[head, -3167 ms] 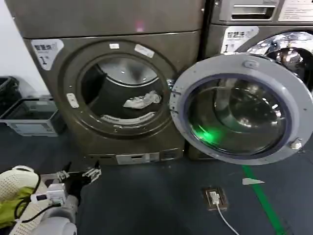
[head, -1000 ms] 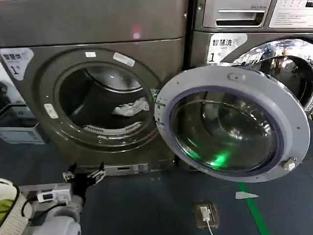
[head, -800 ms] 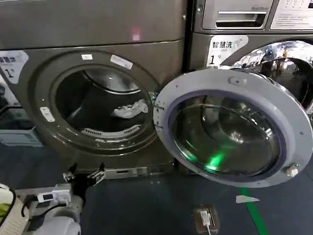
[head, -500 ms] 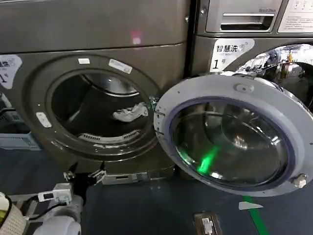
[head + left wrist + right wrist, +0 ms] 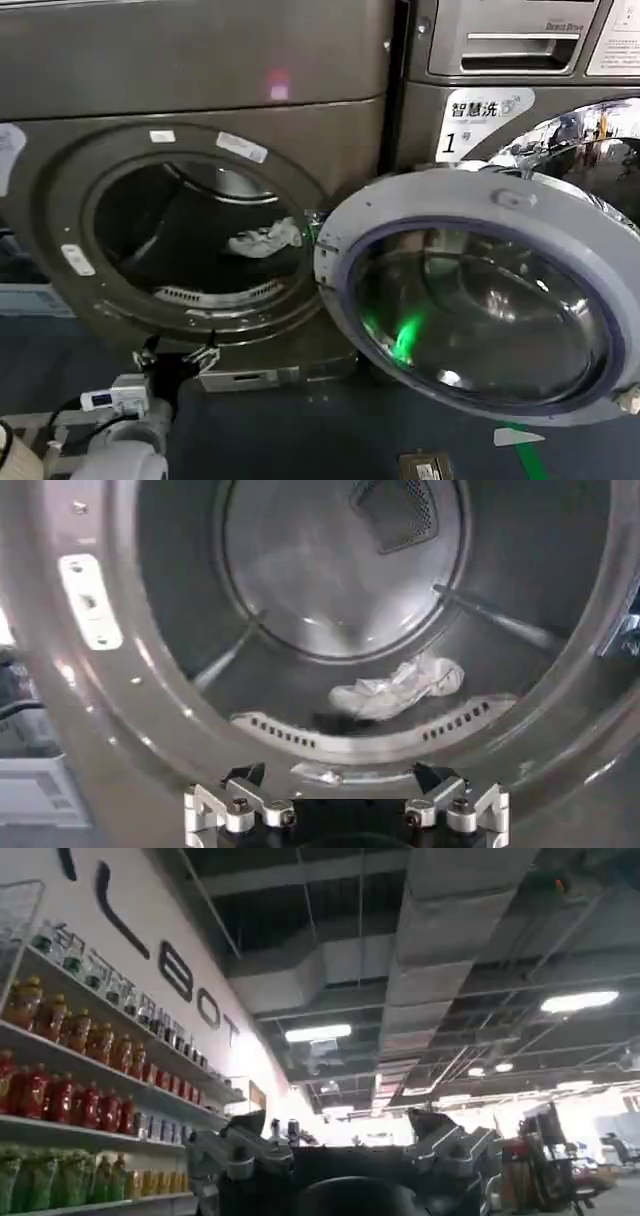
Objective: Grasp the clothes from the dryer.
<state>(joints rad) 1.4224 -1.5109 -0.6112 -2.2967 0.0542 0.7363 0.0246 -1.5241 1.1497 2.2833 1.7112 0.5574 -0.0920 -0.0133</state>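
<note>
The dryer stands in front of me with its grey-rimmed glass door swung open to the right. The clothes, a small whitish crumpled piece, lie on the drum floor towards the right. My left gripper hovers open and empty just below the front of the drum mouth. In the left wrist view its open fingers frame the lower rim of the dryer, with the clothes deeper inside, apart from them. My right gripper points up at the ceiling, open and empty.
A neighbouring machine with a chrome door ring stands to the right, behind the open door. A grey bin sits on the floor at the left. A floor socket and a green tape line lie below the door. Shelves of bottles line a wall.
The dryer has grown larger in view as I drew closer. My left gripper has risen towards the lower rim of the drum mouth. The clothes have not moved.
</note>
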